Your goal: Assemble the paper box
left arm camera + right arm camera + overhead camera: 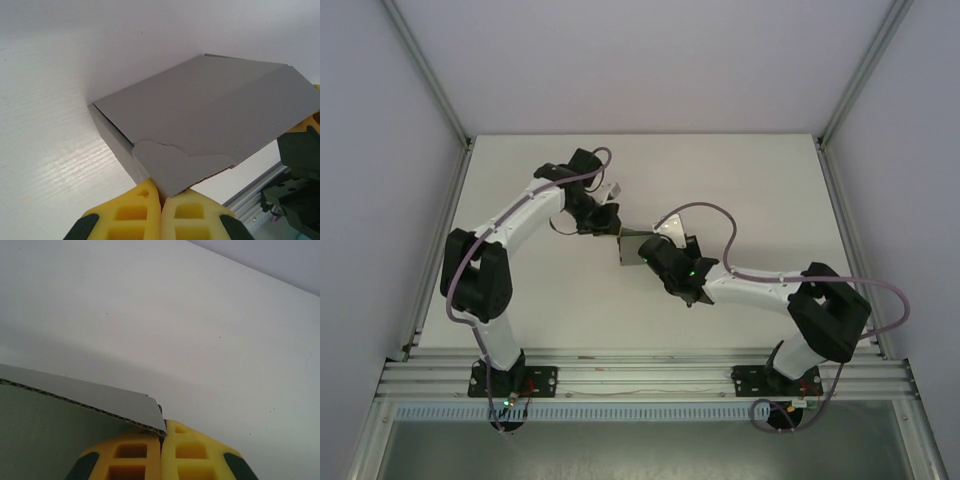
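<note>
Paper box (200, 110), nearly formed, unclear whether resting on the bench (750, 180) or not, is clamped by the left pincer (161, 199) on a front flap and by the right pincer (162, 432) on a lid edge; lid closing seems in hand, flap tucking needed next.

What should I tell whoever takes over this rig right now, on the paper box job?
Left gripper: shut on the front flap of the paper box.
Right gripper: shut on a corner of the box's card edge.
Box: middle of the table, between the two grippers; whether it rests on the surface is unclear.
Done: box looks folded into a shallow shape, one side wall up, top panel over it.
Left: probably tucking in the front flap, which sticks out, to close it.
</note>
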`<state>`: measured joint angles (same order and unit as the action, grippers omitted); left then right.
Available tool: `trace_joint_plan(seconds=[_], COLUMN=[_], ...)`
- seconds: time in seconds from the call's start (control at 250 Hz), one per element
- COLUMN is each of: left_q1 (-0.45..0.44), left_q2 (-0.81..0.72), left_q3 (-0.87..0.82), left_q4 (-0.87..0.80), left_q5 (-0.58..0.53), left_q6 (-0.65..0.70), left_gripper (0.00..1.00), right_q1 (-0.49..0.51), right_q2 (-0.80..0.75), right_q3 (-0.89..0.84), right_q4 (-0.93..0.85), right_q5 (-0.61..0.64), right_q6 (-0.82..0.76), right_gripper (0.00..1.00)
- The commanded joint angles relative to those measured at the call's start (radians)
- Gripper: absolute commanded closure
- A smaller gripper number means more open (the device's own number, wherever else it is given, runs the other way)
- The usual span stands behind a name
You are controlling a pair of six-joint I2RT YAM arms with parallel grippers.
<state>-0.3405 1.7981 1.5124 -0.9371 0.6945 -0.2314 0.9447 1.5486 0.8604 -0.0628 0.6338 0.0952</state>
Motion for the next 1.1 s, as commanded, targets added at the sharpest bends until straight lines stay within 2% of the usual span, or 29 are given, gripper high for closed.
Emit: trace_joint_plan(seconds=[0.0,0.076,0.196,0.264,0.404,0.532,0.716,0.859,0.931,0.951,0.975,0.987,1.095], left_q1=[0.013,0.017,0.02,0.019,0.015,-0.026,-0.158,-0.166,-0.167,-0.169,-0.169,-0.169,-0.169], left_q2=[0.028,0.024,0.052,0.067,0.024,-0.037,-0.092,-0.117,-0.161,-0.177,-0.197,-0.207,-0.303], left_q3=[0.023,0.039,0.009,0.022,-0.104,-0.217,-0.317,-0.368,-0.371,-0.37,-0.368,-0.365,-0.349], left_q4=[-0.098,-0.102,-0.075,-0.109,0.017,0.108,0.207,0.265,0.256,0.252,0.244,0.24,0.235], left_q5=[0.142,0.072,0.165,0.097,0.124,-0.045,-0.348,-0.335,-0.369,-0.373,-0.38,-0.382,-0.352], left_q6=[-0.017,-0.031,-0.055,-0.052,-0.105,-0.124,-0.141,-0.187,-0.199,-0.196,-0.198,-0.2,-0.213], left_gripper=[1.0,1.0,1.0,1.0,1.0,1.0,1.0,1.0,1.0,0.89,0.71,0.66,0.61], right_q1=[0.017,0.017,0.017,0.017,0.017,0.017,0.017,0.018,0.018,0.018,0.017,0.017,0.017], right_q2=[0.055,0.055,0.057,0.054,0.048,0.041,0.004,-0.033,-0.041,-0.041,-0.04,-0.039,-0.029], right_q3=[-0.014,-0.017,-0.014,-0.01,-0.018,-0.029,-0.077,-0.104,-0.106,-0.107,-0.104,-0.104,-0.099], right_q4=[-0.1,-0.098,-0.112,-0.127,-0.117,-0.096,-0.03,0.008,0.011,0.011,0.009,0.008,0.004], right_q5=[-0.095,-0.107,-0.113,-0.114,-0.104,-0.099,-0.124,-0.132,-0.129,-0.128,-0.124,-0.124,-0.127], right_q6=[-0.03,-0.024,-0.011,-0.005,0.001,0.013,0.005,-0.034,-0.059,-0.062,-0.064,-0.066,-0.067], right_gripper=[1.0,1.0,1.0,1.0,1.0,1.0,1.0,1.0,1.0,1.0,1.0,1.0,1.0])
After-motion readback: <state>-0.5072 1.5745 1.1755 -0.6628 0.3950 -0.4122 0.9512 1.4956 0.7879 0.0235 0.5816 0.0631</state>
